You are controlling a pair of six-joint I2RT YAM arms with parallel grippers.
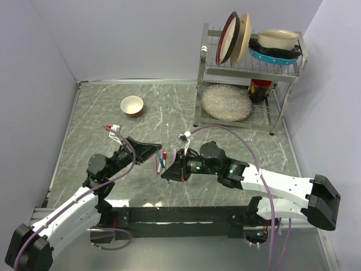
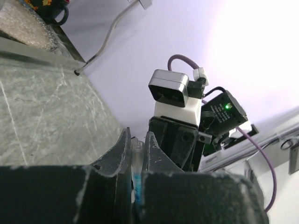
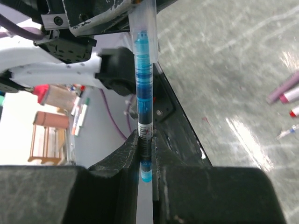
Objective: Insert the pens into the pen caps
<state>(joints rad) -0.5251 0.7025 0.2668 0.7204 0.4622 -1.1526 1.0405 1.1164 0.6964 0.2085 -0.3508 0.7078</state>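
R pincer is seen nearest in its own wrist view, its dark fingers closed tight on a slim translucent teal-blue pen, which runs upright in the frame & is gripped near its lower end. At the pen's upper end a clear whitish pen cap is met, overlapping it lengthwise; whether the tip is seated inside can't be told. That cap is clamped by the L pincer, whose fingers are pressed together on the cap in the L wrist view. Both pieces are held over the grey marbled bench, near its middle, between the two arms. On the bench beside them a thicker lilac-pink cap & a red-tipped pen are laid, apart from each other. Further back a small white-lined bowl & a metal dish rack w/ plates are stood.
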